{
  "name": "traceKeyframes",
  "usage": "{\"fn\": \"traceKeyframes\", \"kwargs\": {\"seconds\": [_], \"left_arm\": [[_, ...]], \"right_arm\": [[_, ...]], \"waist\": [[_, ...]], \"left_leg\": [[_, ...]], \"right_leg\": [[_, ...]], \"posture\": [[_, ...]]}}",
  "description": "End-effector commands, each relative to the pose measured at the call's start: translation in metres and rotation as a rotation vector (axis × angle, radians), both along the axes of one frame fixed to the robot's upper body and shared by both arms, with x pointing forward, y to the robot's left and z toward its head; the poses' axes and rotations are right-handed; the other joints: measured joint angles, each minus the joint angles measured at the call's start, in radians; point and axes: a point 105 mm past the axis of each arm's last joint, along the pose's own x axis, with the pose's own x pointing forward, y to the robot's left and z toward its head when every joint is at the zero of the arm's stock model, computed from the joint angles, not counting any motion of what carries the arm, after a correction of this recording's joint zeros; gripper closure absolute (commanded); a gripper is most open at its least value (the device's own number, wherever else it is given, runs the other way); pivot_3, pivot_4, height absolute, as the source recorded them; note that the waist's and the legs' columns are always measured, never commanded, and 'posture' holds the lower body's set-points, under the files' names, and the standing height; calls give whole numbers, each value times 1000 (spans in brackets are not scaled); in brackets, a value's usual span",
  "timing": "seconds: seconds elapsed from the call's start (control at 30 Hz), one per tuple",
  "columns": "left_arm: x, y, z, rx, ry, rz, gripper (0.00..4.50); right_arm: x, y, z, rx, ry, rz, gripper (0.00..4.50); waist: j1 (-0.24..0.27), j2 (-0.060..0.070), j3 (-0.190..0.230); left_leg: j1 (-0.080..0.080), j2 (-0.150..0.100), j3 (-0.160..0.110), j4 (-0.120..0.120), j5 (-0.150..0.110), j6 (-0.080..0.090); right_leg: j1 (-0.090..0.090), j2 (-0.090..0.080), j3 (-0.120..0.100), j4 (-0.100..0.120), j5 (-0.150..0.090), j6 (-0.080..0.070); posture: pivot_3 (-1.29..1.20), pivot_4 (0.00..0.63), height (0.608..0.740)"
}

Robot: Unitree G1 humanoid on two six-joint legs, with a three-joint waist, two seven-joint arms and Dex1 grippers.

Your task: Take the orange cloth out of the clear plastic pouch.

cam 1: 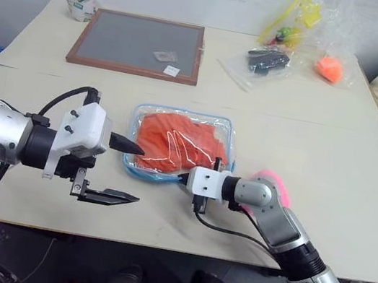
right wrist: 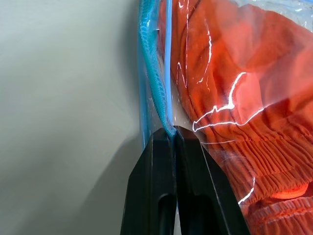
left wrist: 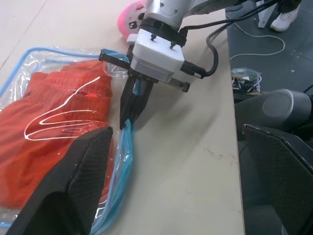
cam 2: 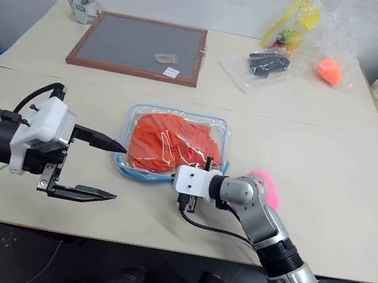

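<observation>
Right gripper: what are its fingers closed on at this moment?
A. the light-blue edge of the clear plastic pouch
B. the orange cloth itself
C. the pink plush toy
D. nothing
A. The right gripper is shut on the light-blue edging of the clear plastic pouch, with the orange cloth still inside.

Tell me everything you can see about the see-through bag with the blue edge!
The clear plastic pouch is a flat, shiny rectangle with rounded corners and light-blue edging. It lies flat on the pale table, near the middle. The crumpled orange cloth is inside it. The right gripper is shut on its blue near edge. The open left gripper hovers beside it. A pink plush toy sits by one corner.
</observation>
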Motion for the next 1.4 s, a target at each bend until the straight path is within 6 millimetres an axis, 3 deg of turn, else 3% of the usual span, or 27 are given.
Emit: {"fn": "traceKeyframes", "kwargs": {"seconds": [0.03, 0.2, 0.4, 0.43, 0.53, 0.63, 0.8, 0.9, 1.07, 1.27, 1.4], "left_arm": [[-3, 1, 9, 16, -40, 2, 0], [-4, 0, 5, 20, -22, -11, 0], [-1, -1, 1, 12, -15, -13, 0], [1, -1, 0, 12, -18, -13, 0], [3, -1, -2, 10, -19, -15, 0], [3, 0, -2, 3, -20, -11, 0], [5, 1, -2, -13, -30, 0, 0], [5, -1, -2, -21, -38, -6, 0], [5, -5, 0, -26, -51, -17, 0], [7, -4, 3, -20, -63, -13, 0], [6, -3, 3, -17, -63, -11, 0]], "right_arm": [[-3, -4, -6, -1, 52, -12, 3829], [-8, -5, 14, 91, 104, -17, 2242], [-20, -12, 57, 218, 192, -13, 356], [-23, -20, 69, 249, 215, -7, 48], [-31, -55, 101, 288, 241, -8, 48], [-27, -100, 113, 265, 259, -107, 48], [-26, -168, 107, 171, 345, -246, 48], [-24, -191, 88, 124, 388, -293, 48], [-4, -203, 61, 168, 446, -390, 48], [-12, -192, 31, 164, 571, -351, 48], [-16, -192, 34, 193, 586, -336, 926]], "waist": [[0, 0, 0], [2, 0, 0], [2, 0, 0], [3, 0, 0], [10, 0, 0], [17, 0, 0], [17, 0, 0], [18, 0, 0], [9, 0, 0], [6, 0, 0], [6, 0, 0]], "left_leg": [[0, 0, 0, 0, 0, 0], [0, 0, 0, 0, 0, 0], [0, 0, 1, 0, 0, 0], [0, 0, 1, 0, 0, 0], [-1, 0, 0, 0, 0, 0], [-1, -1, 1, 0, -1, 1], [-1, -1, 2, -1, -1, 1], [0, -2, 4, -1, -1, 2], [2, 0, 7, -1, -1, 1], [2, 1, 7, -1, -1, 1], [2, 1, 7, 0, -1, 1]], "right_leg": [[0, 0, 0, 0, 0, 0], [0, 0, 1, 0, 0, 0], [-1, 0, 2, 0, 0, 0], [-1, 0, 2, 0, 0, 0], [-1, 0, 2, 0, 0, 0], [-1, 0, 3, -1, 0, 0], [-1, 0, 3, -1, 0, 0], [-1, 0, 4, -1, 0, 0], [-2, 1, 7, 1, 0, 0], [-2, 1, 8, 0, 0, 0], [-1, 2, 8, 0, 0, 0]], "posture": [[0, 150, 740], [0, 150, 740], [0, 150, 740], [0, 150, 740], [0, 150, 740], [0, 150, 740], [0, 150, 740], [0, 150, 740], [0, 150, 740], [0, 150, 740], [0, 150, 740]]}}
